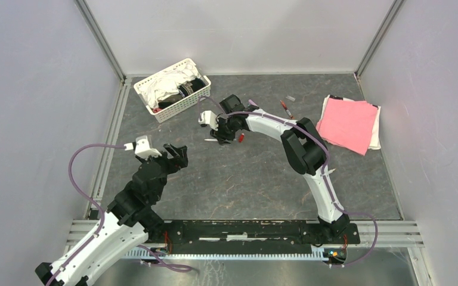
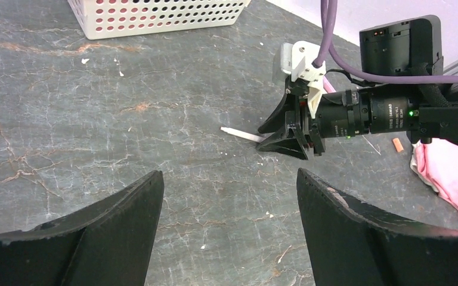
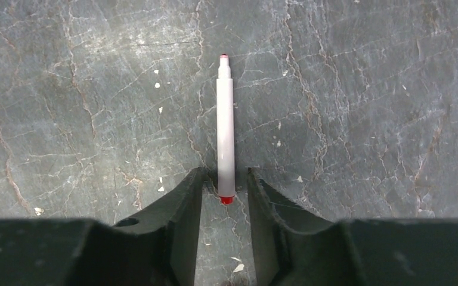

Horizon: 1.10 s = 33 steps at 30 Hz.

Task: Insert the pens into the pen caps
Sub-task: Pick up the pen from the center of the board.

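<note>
Pickup seems the step: the red pen [image 3: 225, 131] lies flat on the worktop [image 3: 364, 119] between the narrowly parted fingers [image 3: 182, 202] of the right hand [image 3: 226, 182], not yet pinched, so next comes a square squeeze and lift; the left hand [image 2: 228, 179] hangs spread, empty.

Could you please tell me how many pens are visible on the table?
2. One red-tipped white pen lies between the jaws of the right gripper; one reddish pen lies near the pink cloth. More may be hidden under the right arm.
</note>
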### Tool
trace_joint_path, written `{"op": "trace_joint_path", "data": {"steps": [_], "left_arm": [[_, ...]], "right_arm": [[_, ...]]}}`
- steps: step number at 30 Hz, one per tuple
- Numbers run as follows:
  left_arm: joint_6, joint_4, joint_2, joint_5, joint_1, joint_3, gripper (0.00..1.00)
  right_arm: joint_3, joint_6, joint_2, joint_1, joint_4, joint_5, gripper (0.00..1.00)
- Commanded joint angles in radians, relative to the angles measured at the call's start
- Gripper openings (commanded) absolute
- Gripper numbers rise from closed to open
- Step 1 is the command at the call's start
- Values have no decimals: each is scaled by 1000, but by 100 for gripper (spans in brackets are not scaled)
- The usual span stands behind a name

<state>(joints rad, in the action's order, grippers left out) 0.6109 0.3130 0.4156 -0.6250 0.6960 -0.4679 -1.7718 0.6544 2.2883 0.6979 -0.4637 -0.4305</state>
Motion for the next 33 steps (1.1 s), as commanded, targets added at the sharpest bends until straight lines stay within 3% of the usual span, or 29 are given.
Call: {"op": "trace_joint_path", "data": {"steps": [1, 8, 13, 19, 25, 33], "left_arm": [[54, 1, -8, -12, -4, 4, 86], [79, -25, -8, 24, -4, 22, 85], [116, -101, 5, 111, -4, 65, 85], [207, -300, 10, 271, -4, 162, 92], [281, -479, 25, 328, -4, 227, 97], [333, -780, 177, 440, -4, 256, 98]], "right_arm": [[-14, -1, 35, 3, -16, 37, 36], [54, 16, -1, 9, -11, 77, 10], [131, 3, -86, 8, 26, 90, 0], [272, -101, -251, -14, 106, -82, 0], [425, -217, -416, -60, 205, -242, 0], [638, -422, -600, -179, 373, -535, 0]]}}
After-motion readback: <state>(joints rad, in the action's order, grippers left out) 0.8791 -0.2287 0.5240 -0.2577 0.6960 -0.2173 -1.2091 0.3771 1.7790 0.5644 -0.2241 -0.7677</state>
